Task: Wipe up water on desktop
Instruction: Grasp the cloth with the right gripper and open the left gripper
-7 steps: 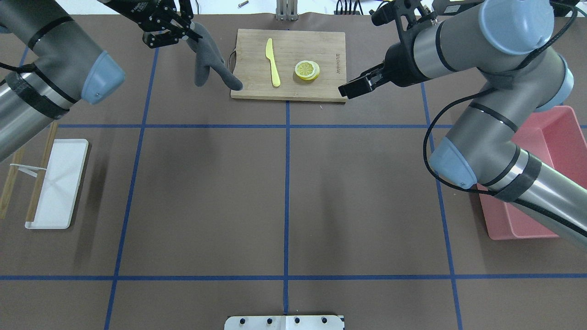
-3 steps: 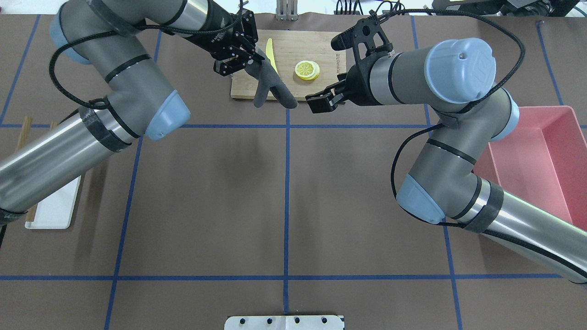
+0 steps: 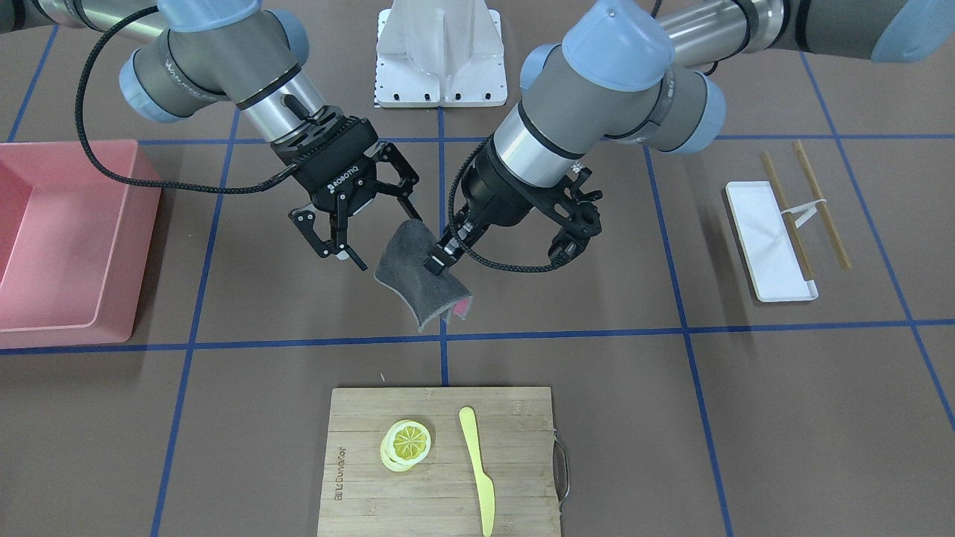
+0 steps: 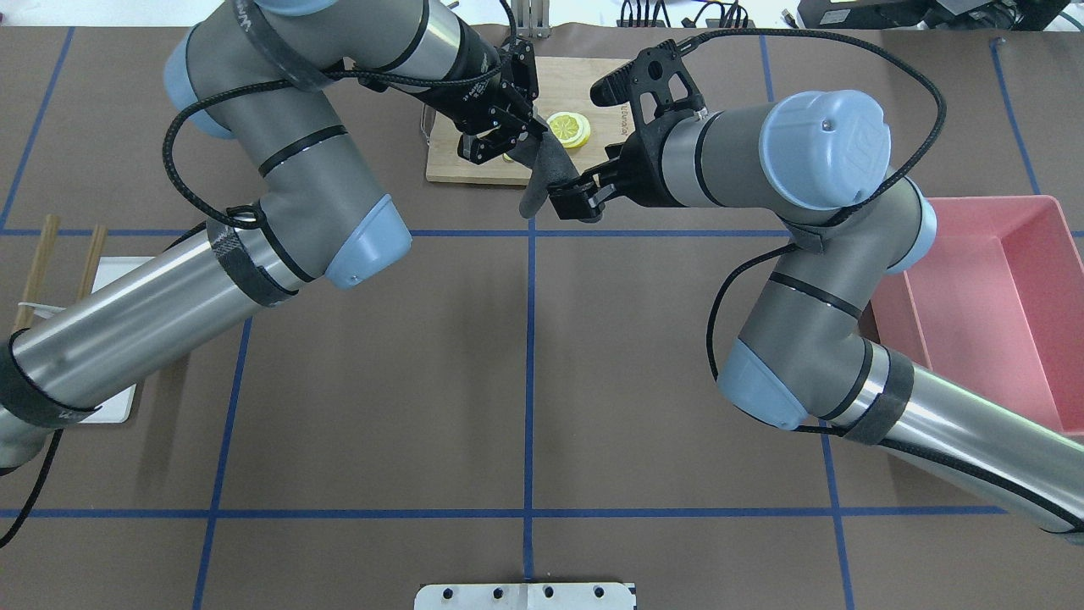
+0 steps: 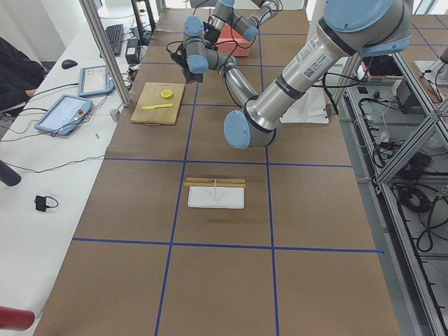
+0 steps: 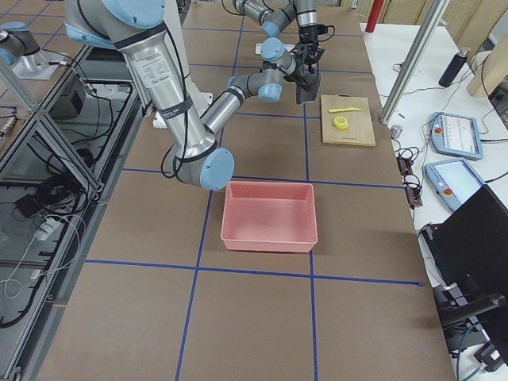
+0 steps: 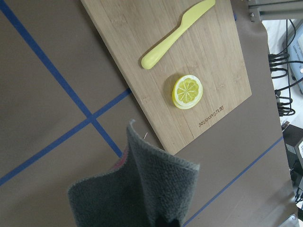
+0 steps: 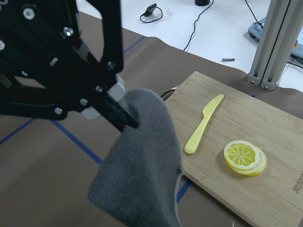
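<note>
Bright even overhead light, matte table (image 4: 525,381) lit flat, faint soft shadows cast beneath the arms, specular streaks seen on left arm's polished tube (image 4: 110,330), wrist views rendered sharp, side views stretched by wide-angle lens

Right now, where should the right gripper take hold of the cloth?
On the free upper edge of the cloth, beside the left gripper and its pinch, coming in level from the robot's right. The cloth hangs folded from that pinch, and this edge faces the open right gripper.

grey arms (image 3: 589,97), pale blue joint caps (image 3: 612,37), black cables (image 4: 796,31), black right hand (image 3: 373,237) (robotiq lettering)
</note>
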{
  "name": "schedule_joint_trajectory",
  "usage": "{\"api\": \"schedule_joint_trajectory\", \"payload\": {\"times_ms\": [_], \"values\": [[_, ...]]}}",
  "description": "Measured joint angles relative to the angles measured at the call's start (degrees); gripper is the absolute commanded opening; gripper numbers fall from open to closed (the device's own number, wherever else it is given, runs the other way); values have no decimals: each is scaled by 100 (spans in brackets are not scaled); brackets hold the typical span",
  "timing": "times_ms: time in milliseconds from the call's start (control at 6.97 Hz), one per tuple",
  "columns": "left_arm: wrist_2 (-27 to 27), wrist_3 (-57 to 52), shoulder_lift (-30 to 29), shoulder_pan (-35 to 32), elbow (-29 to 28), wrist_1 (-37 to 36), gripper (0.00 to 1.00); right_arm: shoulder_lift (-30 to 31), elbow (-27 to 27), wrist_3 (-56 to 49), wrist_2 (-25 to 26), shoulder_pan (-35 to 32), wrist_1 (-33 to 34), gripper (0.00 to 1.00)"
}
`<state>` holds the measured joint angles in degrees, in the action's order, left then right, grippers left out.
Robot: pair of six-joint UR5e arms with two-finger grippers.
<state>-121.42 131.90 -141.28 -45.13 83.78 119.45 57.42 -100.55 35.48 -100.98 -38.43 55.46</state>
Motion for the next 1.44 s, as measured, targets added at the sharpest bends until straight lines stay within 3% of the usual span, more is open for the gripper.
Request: {"api": "schedule_joint_trajectory", "payload": {"times_ms": [287,431,574,718,1005,1148,1292,1435], "values": [[93,41,-49,58,-40,-17,0,6,0,-5,37,48,-2,60],[99,36,-45,60,-46,-18,0,15,1,-4,39,66,-8,43],[103,17,-35,59,-51,-19,0,25,1,4,37,78,-16,16],[107,3,-28,58,-54,-21,0,34,0,16,35,85,-22,0],[110,-2,-25,57,-64,-26,0,47,-7,33,28,90,-24,0],[110,9,-31,57,-66,-27,29,49,-7,38,26,90,-21,0],[110,5,-39,57,-66,-23,98,49,-8,63,26,90,-19,0],[136,-23,-44,57,-59,-18,99,56,-8,118,25,90,-18,0]]}}
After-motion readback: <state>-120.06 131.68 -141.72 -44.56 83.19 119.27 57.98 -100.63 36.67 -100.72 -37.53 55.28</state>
